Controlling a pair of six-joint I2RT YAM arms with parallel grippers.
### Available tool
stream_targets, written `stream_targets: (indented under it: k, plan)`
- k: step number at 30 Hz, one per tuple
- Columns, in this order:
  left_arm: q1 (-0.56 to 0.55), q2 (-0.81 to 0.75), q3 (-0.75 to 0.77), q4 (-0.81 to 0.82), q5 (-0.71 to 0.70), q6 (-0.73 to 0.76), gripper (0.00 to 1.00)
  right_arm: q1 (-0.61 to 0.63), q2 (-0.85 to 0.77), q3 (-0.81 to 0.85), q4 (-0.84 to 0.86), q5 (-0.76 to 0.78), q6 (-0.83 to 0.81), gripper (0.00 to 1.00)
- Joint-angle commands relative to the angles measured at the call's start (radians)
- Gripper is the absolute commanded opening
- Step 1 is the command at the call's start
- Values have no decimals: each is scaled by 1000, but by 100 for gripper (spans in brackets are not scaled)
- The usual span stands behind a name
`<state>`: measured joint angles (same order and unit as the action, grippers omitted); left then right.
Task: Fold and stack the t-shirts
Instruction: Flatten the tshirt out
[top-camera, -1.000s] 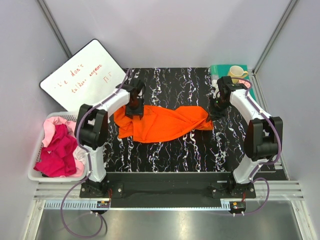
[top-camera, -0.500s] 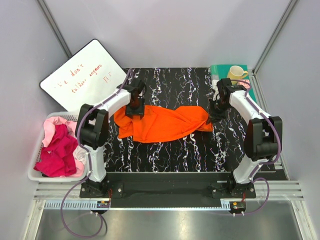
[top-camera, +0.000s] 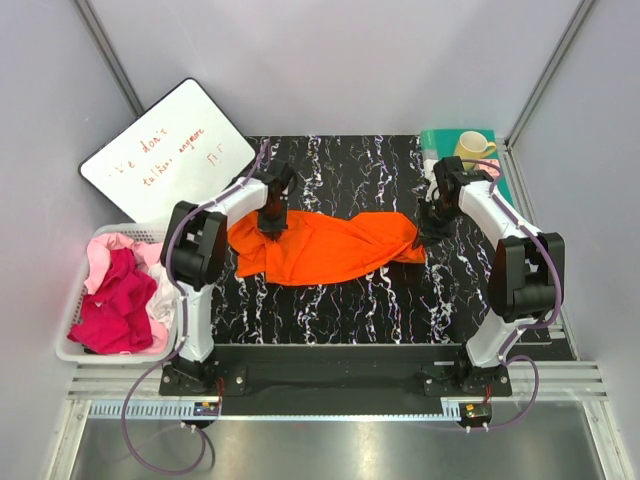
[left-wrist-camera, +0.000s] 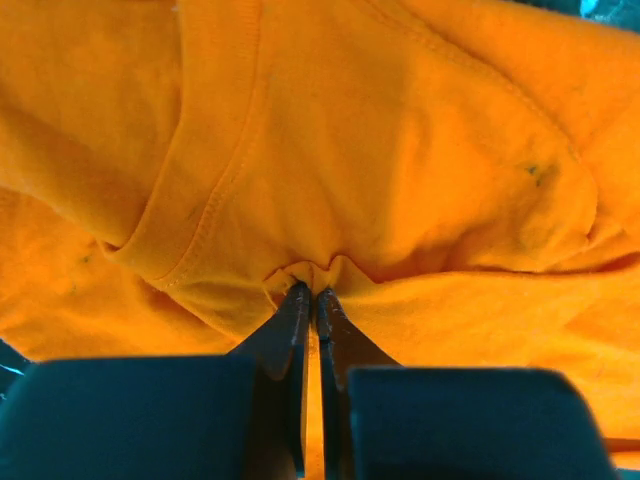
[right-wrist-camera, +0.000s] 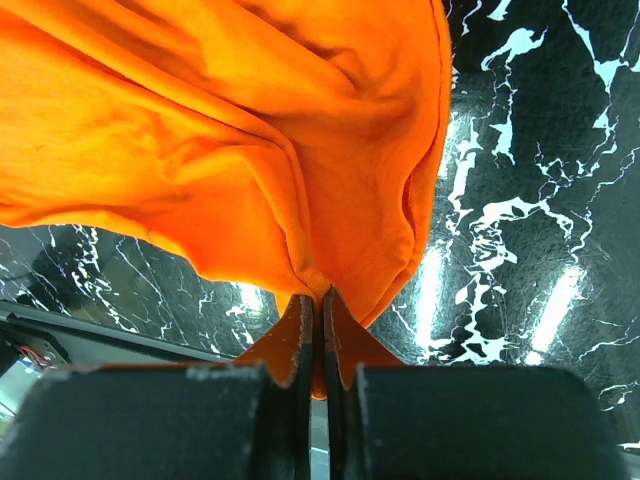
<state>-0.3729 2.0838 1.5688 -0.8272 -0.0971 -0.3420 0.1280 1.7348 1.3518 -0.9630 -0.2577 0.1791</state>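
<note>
Left gripper (left-wrist-camera: 310, 302) closed, pinching a small fold of the orange shirt (left-wrist-camera: 400, 180) beside a seam. Right gripper (right-wrist-camera: 320, 300) closed on the shirt's opposite edge. Shirt lies crumpled, strung between them across mid-frame on the table (top-camera: 340, 310). No fold made, no stack. Magenta shirt (top-camera: 110, 305) and pale pink shirt (top-camera: 103, 252) heaped in basket (top-camera: 100, 356), lower left. Judged: task barely begun. Wrist views show the pinches; only the top view shows the basket and the whole shirt.

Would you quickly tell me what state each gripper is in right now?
Left gripper: closed, pinching a fold of the orange t-shirt.
Right gripper: closed, pinching an edge of the orange t-shirt.
</note>
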Motion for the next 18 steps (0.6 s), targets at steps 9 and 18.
stream_targets:
  k: [9, 18]
  plan:
    - [58, -319, -1, -6, -133, -31, 0, -4, -24, 44, 9, -34, -7, 0]
    - [81, -542, 56, -38, -177, -132, 0, -4, -58, 297, -31, 11, 2, 0]
